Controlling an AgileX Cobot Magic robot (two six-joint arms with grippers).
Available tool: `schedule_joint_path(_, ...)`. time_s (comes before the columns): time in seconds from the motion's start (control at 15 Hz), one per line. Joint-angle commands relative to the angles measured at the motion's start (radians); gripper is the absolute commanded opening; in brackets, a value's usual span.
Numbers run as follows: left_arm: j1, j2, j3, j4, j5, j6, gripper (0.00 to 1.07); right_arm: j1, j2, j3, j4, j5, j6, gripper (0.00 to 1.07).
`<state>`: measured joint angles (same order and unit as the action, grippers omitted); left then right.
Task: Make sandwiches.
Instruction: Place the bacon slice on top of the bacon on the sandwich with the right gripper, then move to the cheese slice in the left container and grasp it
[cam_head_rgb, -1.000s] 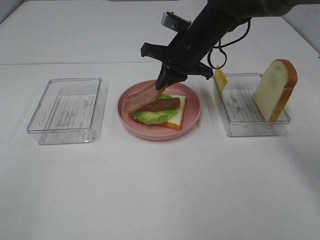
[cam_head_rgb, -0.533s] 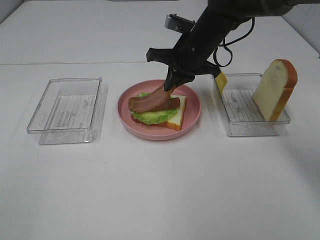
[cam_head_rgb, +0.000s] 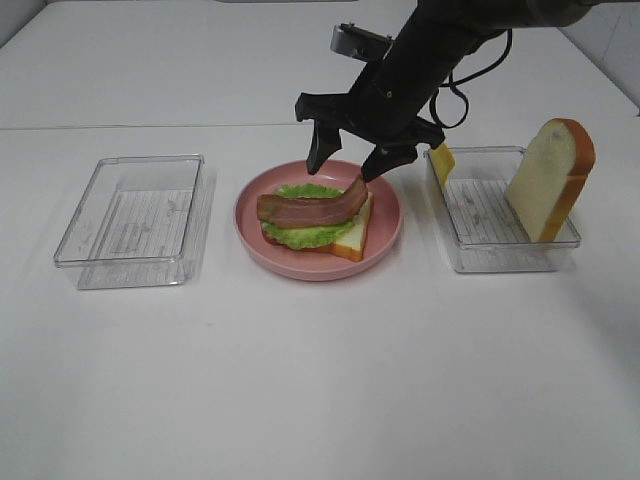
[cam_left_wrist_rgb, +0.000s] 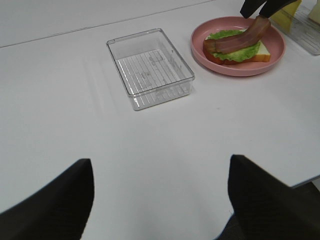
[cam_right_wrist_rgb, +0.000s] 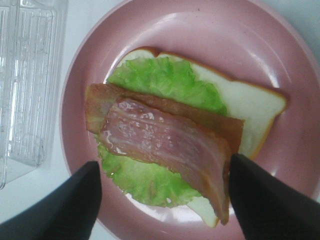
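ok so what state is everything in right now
right claw, open above the bacon
left claw, open
bacon, on the lettuce, one end raised
lettuce, on the bread
bread, flat on the plate
left tray, empty
right tray, holds cheese and spare bread
spare bread, upright, leaning
cheese, on edge at tray wall

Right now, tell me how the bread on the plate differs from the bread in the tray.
The plate bread lies flat; the tray bread stands on edge, leaning. The plate bread carries lettuce and bacon; the tray bread is bare. Both are white with orange-brown crust.
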<state>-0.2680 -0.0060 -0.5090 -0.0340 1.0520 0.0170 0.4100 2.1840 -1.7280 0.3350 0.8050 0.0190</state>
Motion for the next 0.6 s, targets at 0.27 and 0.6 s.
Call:
schedule_joint_path(0.27,0.001,-0.022,0.005,-0.003,-0.012,0.002,0.72,-0.004,-0.106,-0.002,-0.129,0.059,0.002,0.70)
schedule_joint_path(0.6,0.001,-0.022,0.005,-0.003,-0.012,0.001,0.72,-0.004,-0.191,-0.002,-0.378,0.146,0.142,0.69)
